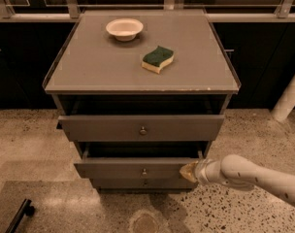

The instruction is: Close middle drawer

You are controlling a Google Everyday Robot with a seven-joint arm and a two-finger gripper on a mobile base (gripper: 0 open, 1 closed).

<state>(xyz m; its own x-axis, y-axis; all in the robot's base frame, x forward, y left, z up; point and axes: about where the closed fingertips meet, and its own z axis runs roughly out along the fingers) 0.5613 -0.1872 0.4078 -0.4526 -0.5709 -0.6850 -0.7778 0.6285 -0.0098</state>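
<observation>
The middle drawer (138, 169) is the second grey front of the cabinet, slim, with a small round knob (144, 171) at its centre. It stands only a little way out from the cabinet, with a dark gap above its front. My gripper (188, 172) reaches in from the lower right on a white arm (254, 176) and its yellowish tip touches the right end of that drawer front. The top drawer (142, 127) above it is pulled out slightly. The lowest drawer (145, 183) sits just under the middle one.
A white bowl (124, 28) and a green and yellow sponge (158, 59) lie on the cabinet top (89, 67). A white post (289, 99) stands at the right. A dark object (19, 216) lies on the speckled floor at lower left.
</observation>
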